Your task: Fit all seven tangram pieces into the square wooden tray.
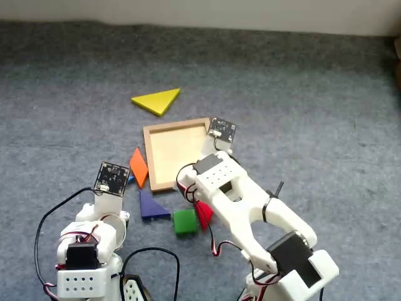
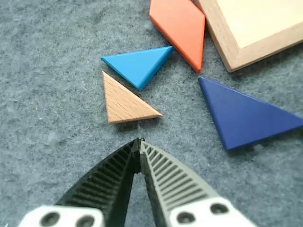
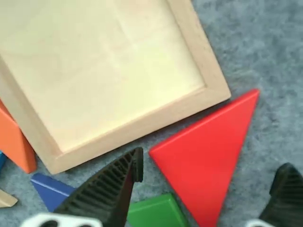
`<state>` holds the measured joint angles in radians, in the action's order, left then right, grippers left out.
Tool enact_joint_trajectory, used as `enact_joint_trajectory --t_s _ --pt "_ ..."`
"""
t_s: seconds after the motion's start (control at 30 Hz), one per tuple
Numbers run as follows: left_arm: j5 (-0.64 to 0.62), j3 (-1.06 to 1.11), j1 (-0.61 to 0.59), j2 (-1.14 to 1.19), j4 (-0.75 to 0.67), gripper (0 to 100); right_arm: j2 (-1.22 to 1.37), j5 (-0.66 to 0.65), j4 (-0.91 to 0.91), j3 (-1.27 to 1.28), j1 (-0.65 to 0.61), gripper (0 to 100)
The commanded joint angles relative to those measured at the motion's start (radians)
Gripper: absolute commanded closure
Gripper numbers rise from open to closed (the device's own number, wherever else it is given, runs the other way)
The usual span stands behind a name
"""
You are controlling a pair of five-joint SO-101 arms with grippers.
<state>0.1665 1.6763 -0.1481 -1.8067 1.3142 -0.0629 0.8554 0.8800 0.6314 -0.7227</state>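
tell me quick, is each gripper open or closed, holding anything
Left gripper: closed, empty.
Right gripper: open, straddling the red triangle, not gripping it.

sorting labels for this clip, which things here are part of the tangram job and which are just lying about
Part of the job: wooden tray, yellow triangle, orange parallelogram, light blue triangle, plain wood triangle, dark blue triangle, green square, red triangle.

Just there: grey carpet, black cable.

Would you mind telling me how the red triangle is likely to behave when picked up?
The red triangle looks like a rigid, flat block, so it should stay stiff. Its smooth paint may slip between the fingers. Lying flat on the carpet, it probably won't roll or tip.
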Motion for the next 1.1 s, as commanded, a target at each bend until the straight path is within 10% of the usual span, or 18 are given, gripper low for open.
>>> enact_joint_trajectory --t_s 0.0,1.07 --pt "0.003 0.019 0.005 -0.005 0.005 99 0.018 0.009 -0.013 -0.048 0.016 59.6" --pt "0.003 0.019 0.005 -0.005 0.005 99 0.163 -0.035 0.039 -0.111 0.022 69.9"
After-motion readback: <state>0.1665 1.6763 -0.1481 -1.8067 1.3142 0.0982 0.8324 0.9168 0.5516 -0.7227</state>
